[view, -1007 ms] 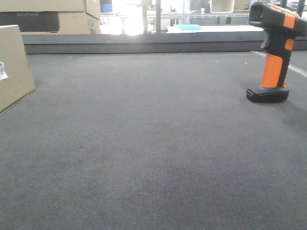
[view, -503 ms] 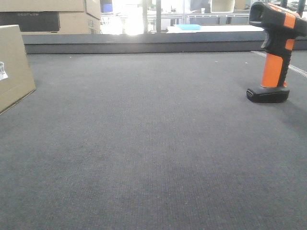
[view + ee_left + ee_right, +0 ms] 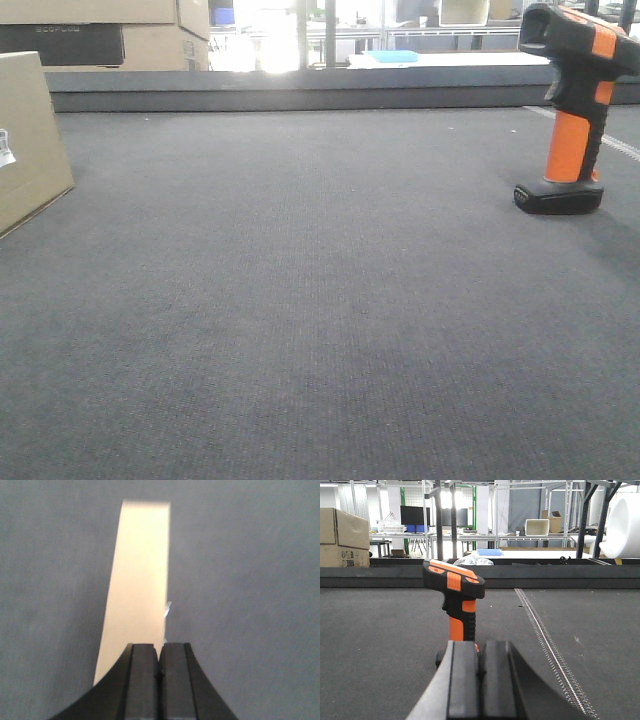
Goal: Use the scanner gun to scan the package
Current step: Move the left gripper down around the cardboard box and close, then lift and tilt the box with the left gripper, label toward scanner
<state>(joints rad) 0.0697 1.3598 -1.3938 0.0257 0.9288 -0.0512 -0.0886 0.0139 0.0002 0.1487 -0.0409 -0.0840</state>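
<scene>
Package (image 3: 30, 140) at left edge, scanner (image 3: 572, 110) upright at upper right on mat (image 3: 320, 300); left gripper (image 3: 159, 675) and right gripper (image 3: 480, 675) both clenched, empty.

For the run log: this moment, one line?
left gripper: shut, above package | right gripper: shut, facing scanner gun | scan: not started
</scene>
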